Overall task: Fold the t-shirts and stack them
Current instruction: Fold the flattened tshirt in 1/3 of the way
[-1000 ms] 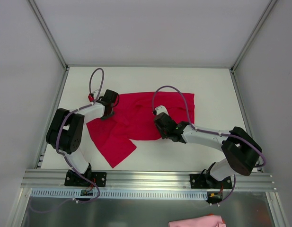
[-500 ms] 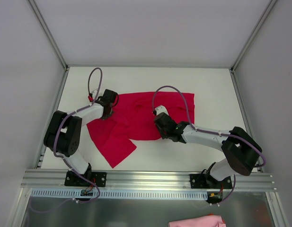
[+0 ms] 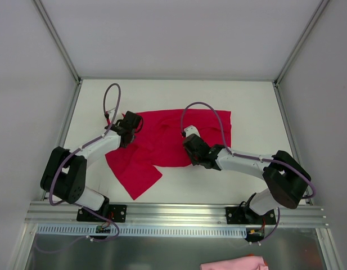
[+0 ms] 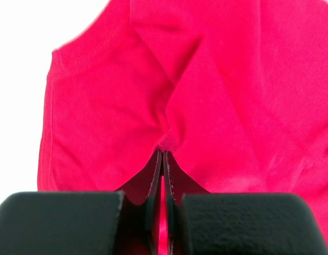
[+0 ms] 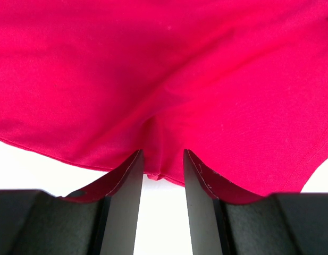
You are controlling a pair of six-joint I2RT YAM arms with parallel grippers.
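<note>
Your left arm (image 3: 91,147) has swung its elbow out to the left and toward the near edge since a second ago. The left gripper (image 3: 128,125) has closed: its fingers (image 4: 156,170) are pressed together, pinching a fold inside the left part of the t-shirt (image 3: 162,140). The red shirt lies spread in the middle of the table (image 3: 252,101), with one flap pointing at the near edge. Your right gripper (image 3: 193,154) sits at the shirt's near hem. Its fingers (image 5: 126,191) are spread, with the hem lying loose between them.
</note>
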